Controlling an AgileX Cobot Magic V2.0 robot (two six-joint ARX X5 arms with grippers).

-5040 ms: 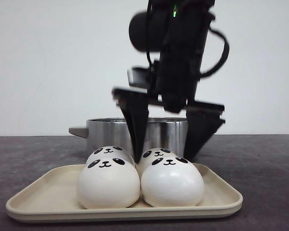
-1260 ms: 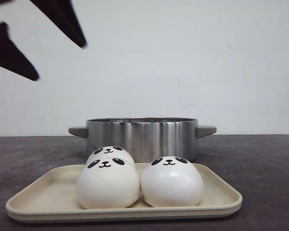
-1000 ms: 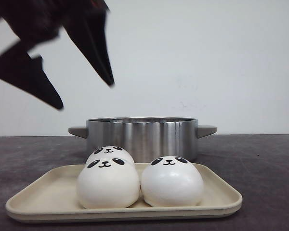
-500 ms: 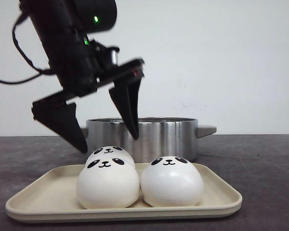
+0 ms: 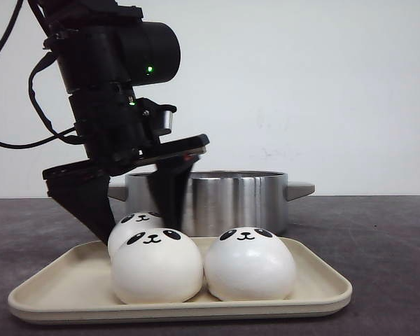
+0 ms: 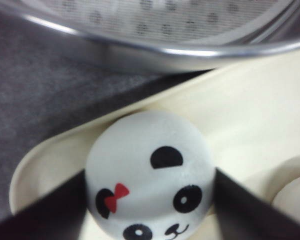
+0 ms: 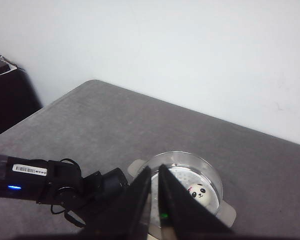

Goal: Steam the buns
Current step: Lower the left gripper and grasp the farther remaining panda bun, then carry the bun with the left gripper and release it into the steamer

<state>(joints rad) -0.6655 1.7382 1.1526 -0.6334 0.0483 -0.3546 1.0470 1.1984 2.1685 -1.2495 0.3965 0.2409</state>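
Observation:
Three white panda buns lie on the beige tray [image 5: 322, 283]: front left [image 5: 157, 269], front right [image 5: 250, 266], and one behind at the left [image 5: 128, 225]. My left gripper [image 5: 136, 236] is down over that rear bun. In the left wrist view this bun [image 6: 150, 165] has a red bow, and the fingers [image 6: 45, 210] stand open on both sides of it, touching it without squeezing it. A fourth bun [image 7: 199, 192] lies inside the steel pot [image 7: 212, 172]. My right gripper [image 7: 155, 169] is shut and empty, high above the pot, out of the front view.
The steel pot [image 5: 224, 199] with two side handles stands just behind the tray; its rim [image 6: 155, 47] and perforated steamer plate are close to the left gripper. The table is dark grey, with a white wall behind. The left arm [image 7: 65, 182] shows below the right gripper.
The right arm lifted away and one rear bun left the tray. The left gripper swung in from the upper left and came down around the rear left bun, which shifted left.

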